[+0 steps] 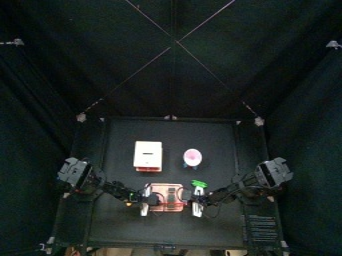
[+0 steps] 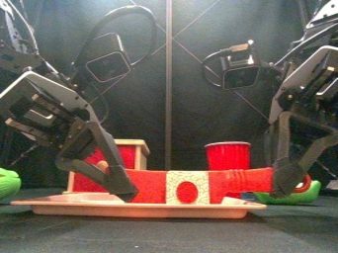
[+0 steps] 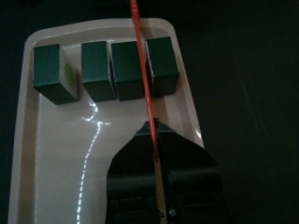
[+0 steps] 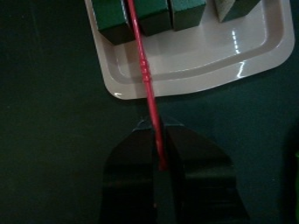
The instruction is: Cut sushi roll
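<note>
The sushi roll (image 3: 93, 68) lies on a white tray (image 3: 47, 157) as several dark green pieces side by side. From the front it shows red and white (image 2: 179, 186). A red knife (image 3: 142, 79) is held on edge over the roll between my two grippers and lies along a gap between two pieces. My left gripper (image 3: 152, 131) is shut on one end at one end of the tray (image 2: 132, 206). My right gripper (image 4: 152, 127) is shut on the other end of the knife (image 4: 140, 61), just past the tray's rim (image 4: 176, 83).
Behind the tray stand a white-topped wooden box (image 1: 147, 154) and a red cup (image 2: 228, 156). A green object (image 1: 199, 185) lies by the tray's right end, and another green object (image 2: 7, 183) shows at the far left.
</note>
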